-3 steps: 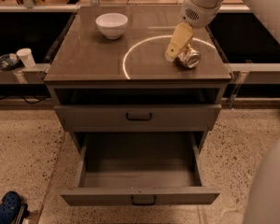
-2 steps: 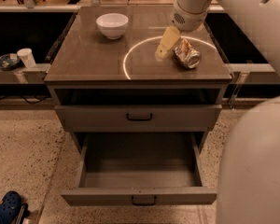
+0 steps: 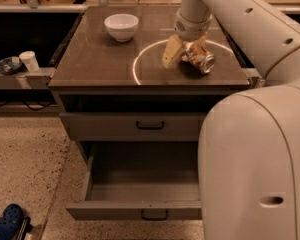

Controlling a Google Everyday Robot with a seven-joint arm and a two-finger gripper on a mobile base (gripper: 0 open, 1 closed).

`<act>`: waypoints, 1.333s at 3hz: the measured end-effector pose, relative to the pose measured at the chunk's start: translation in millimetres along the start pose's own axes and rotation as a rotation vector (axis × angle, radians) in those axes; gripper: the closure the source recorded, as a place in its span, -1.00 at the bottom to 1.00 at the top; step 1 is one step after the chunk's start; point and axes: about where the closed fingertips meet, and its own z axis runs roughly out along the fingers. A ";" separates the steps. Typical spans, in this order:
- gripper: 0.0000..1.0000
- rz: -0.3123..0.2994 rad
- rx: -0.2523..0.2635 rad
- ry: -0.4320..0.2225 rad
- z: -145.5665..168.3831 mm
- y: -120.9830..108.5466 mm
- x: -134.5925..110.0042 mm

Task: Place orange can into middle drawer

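Observation:
The orange can [image 3: 201,60] lies on its side, dented, on the brown cabinet top [image 3: 100,59], inside a white ring drawn there. My gripper [image 3: 182,58] is low over the top at the can's left end and looks open. One tan finger [image 3: 170,53] stands just left of the can, and the other is hidden behind it. The can rests on the top, not lifted. The middle drawer [image 3: 140,211] is pulled out below and its deep grey box holds nothing.
The upper grey drawer [image 3: 150,125] is shut. A white bowl [image 3: 121,26] stands at the back left of the top. My arm and body [image 3: 255,159] fill the right side. A paper cup [image 3: 28,60] sits on a left shelf, a blue shoe [image 3: 5,221] on the floor.
My gripper has moved left and down, close to the can's left end. The can has barely shifted.

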 end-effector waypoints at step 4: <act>1.00 -0.364 -0.282 -0.258 -25.3 42.1 11.8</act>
